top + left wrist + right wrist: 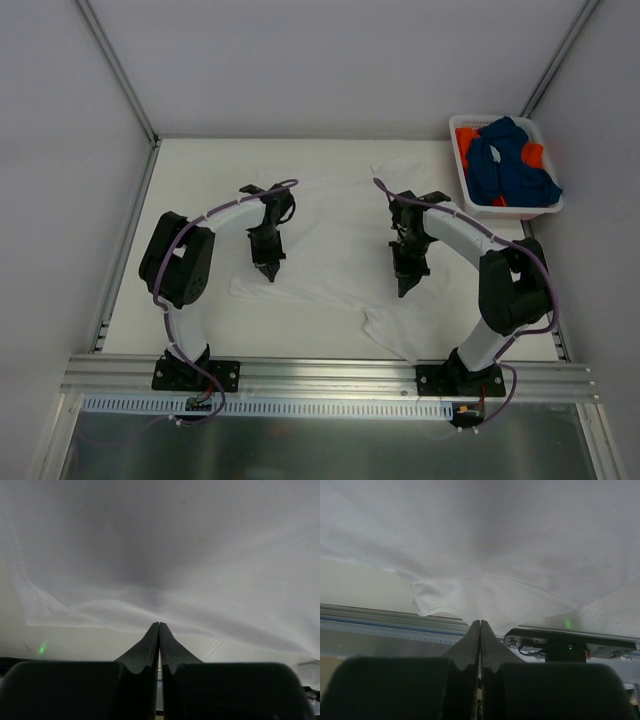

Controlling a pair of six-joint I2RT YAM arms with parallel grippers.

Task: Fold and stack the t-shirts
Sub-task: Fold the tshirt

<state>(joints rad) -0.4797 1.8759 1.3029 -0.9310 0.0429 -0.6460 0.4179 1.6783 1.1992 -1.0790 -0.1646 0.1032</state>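
Observation:
A plain white t-shirt (pixel 335 240) lies spread across the middle of the table, with one sleeve (pixel 390 335) toward the near edge. My left gripper (pixel 270 276) points down at its near-left hem and is shut and empty above the cloth; in the left wrist view the jaws (pixel 159 624) are closed with the white shirt (pixel 200 555) lying below the tips. My right gripper (pixel 405 290) is shut and empty above the near-right part of the shirt; in the right wrist view (pixel 480 621) the cloth (pixel 495 540) lies below the closed tips. Dark blue t-shirts (pixel 510 165) and orange ones (pixel 466 135) lie bundled in the basket.
A white plastic basket (pixel 458 160) stands at the back right corner. An aluminium rail (pixel 330 375) runs along the near edge and also shows in the right wrist view (pixel 380 617). White walls enclose the table on three sides.

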